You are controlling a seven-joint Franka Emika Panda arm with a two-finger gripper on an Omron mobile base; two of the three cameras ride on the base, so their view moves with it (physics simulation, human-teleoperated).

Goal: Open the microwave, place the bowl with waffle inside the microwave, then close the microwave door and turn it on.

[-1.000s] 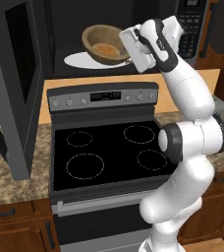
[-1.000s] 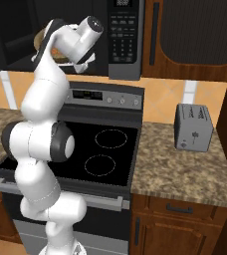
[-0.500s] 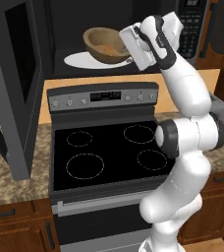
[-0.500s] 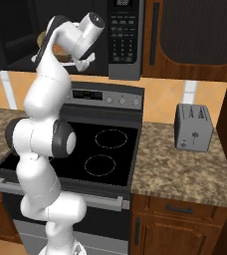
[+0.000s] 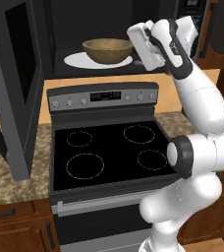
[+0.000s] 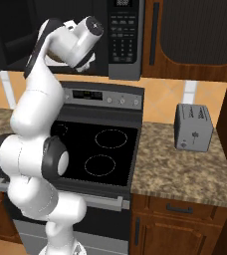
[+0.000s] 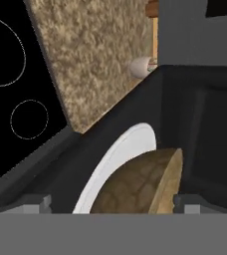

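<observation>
Door (image 5: 15,83) of the microwave (image 5: 104,29) hangs swung wide at the left, the bowl (image 5: 107,50) sits on its turntable plate (image 5: 77,60) inside, so I should draw my end effector (image 5: 136,47), fingers apart just right of the bowl, straight out without nudging the rim before closing up.

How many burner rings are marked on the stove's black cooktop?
4: on the stove, rear left, rear right, front left, front right. None looks hidden in the left base view.
</observation>
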